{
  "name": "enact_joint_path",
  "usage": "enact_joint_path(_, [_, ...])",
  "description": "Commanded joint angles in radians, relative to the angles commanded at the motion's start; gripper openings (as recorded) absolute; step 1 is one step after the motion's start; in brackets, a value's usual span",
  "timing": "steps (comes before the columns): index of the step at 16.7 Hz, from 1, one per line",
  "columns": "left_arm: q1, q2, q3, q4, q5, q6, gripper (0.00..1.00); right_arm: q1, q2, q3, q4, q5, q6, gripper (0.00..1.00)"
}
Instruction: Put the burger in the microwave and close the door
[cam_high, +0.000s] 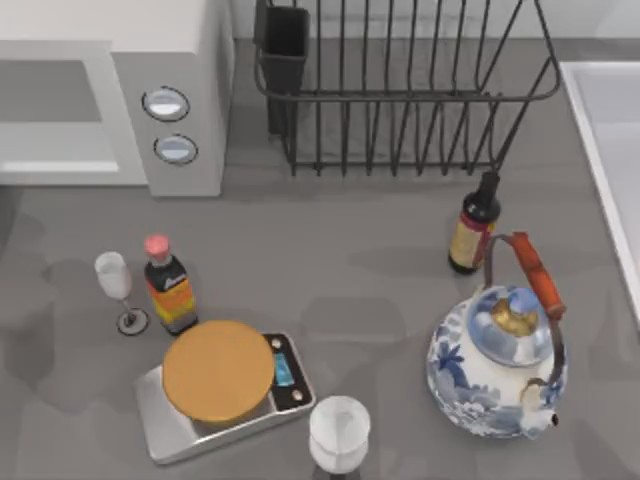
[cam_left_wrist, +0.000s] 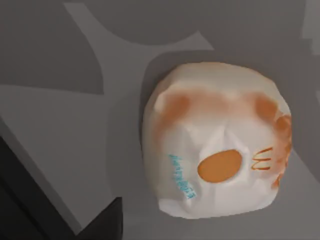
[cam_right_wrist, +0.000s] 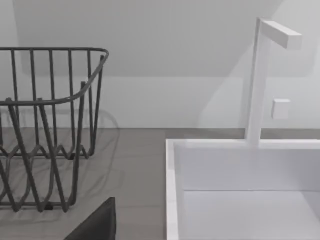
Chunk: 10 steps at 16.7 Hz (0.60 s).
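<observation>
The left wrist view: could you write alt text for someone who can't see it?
A burger in pale wrapping, with orange-brown patches, an orange oval and small blue lettering, lies on a grey surface, seen close from above. A dark shape sits at one corner of the picture.

The burger (cam_left_wrist: 215, 145), in its white wrapper, bears an orange arches-like sign, a plain orange oval and a line of small teal print too blurred to read. The labels on both bottles (cam_high: 171, 288) (cam_high: 472, 228) and the kitchen scale's display (cam_high: 285, 371) cannot be read.
</observation>
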<state>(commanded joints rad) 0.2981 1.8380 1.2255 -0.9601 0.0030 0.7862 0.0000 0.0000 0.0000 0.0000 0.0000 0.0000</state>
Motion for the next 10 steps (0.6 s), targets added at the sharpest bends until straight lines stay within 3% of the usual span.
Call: enact_joint_path(10, [0.017, 0.145, -0.118, 0.264, -0.001, 0.014, 1.00, 0.000, 0.000, 0.000, 0.000, 0.000, 0.000, 1.00])
